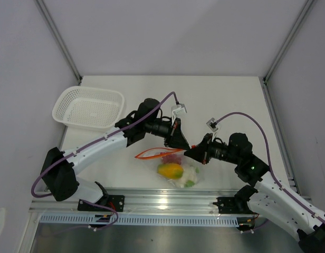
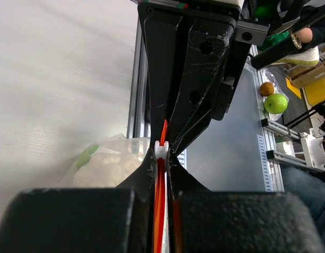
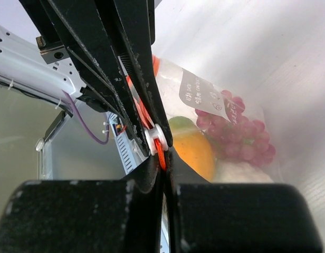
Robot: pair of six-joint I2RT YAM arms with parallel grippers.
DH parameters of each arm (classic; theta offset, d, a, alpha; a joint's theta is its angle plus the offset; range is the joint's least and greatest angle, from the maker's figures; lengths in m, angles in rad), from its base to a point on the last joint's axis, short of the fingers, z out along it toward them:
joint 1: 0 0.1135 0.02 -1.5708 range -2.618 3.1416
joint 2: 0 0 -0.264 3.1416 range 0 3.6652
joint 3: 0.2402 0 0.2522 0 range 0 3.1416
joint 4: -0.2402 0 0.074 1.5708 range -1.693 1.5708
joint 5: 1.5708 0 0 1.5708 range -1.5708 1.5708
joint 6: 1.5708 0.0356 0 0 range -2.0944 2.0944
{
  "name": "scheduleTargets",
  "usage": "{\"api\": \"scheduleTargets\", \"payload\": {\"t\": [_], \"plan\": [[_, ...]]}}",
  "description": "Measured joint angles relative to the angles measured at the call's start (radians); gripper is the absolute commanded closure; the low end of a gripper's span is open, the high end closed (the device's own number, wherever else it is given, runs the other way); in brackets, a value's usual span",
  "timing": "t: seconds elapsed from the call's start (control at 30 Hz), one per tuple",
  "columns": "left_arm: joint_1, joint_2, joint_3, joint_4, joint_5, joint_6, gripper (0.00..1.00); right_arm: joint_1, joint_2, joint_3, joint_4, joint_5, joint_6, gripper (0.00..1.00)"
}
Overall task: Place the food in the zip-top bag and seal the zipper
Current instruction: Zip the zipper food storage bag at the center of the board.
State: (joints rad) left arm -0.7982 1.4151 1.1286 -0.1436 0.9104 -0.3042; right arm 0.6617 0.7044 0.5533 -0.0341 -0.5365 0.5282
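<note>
White tabletop (image 1: 231,100) below, both arms angle inward, tips meeting, jaws clamped on the zipper (image 1: 152,153) of the zip-top bag (image 1: 191,174)

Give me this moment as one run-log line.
stage: sealing | left claw: shut on zipper | right claw: shut on zipper | food: inside zip-top bag | seal: not yet complete

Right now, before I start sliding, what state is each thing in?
left gripper: shut on the zipper.
right gripper: shut on the zipper, tips meeting the left's.
zipper: strips gape apart in the top view, not sealed.
zip-top bag: held up by the zipper, filled.
mango: inside the bag.
grape bunch: inside the bag.
white-and-green vegetable: inside the bag.
basket: upright, nothing seen in it.
</note>
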Motion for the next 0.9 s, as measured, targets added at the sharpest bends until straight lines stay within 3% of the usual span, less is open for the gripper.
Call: {"api": "scheduleTargets", "payload": {"t": [0.9], "plan": [[0.067,-0.078,-0.108,-0.071,-0.026,0.051,0.99,-0.019,-0.098,-0.056,-0.032,0.156,0.06,1.0]]}}
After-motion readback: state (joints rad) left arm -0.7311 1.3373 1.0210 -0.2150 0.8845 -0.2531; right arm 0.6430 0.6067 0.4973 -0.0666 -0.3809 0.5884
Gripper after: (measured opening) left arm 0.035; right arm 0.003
